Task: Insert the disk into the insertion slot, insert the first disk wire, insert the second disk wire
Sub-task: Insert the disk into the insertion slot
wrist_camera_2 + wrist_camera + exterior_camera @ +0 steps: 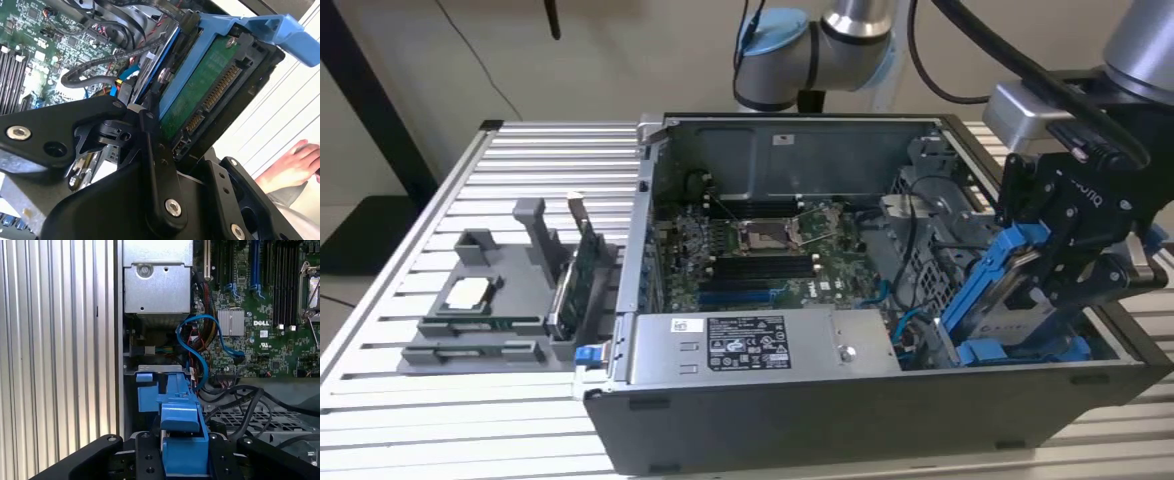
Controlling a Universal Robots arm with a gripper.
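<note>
The disk (998, 300) stands steeply tilted inside the open computer case (854, 420), at the case's end on the exterior view's right. Its lower end is down among the blue bay parts just behind the case's front wall, and its upper end rises above the rim. The gripper (1074, 285) is clamped on the disk. In the first wrist view the blue carrier frame (182, 435) sits pinched between the two black fingers (145, 460). The gripper's body covers much of the disk's far side. Whether the lower end already rests in the slot cannot be made out, because the frame and case wall hide that spot.

In the second wrist view the disk's green circuit board (200, 95) and connector edge face the camera, partly masked by the black linkages.

Deeper in the case, a blue cable (198, 317) loops beside the power supply (747, 345), and black cables (250, 400) lie over the drive cage. Their ends are hidden. The motherboard (761, 250) lies on the case floor.

Outside the case, a person's hand (295, 160) is cut off at the frame edge. A grey tray (520, 262) of parts sits on the slatted table (440, 200).
</note>
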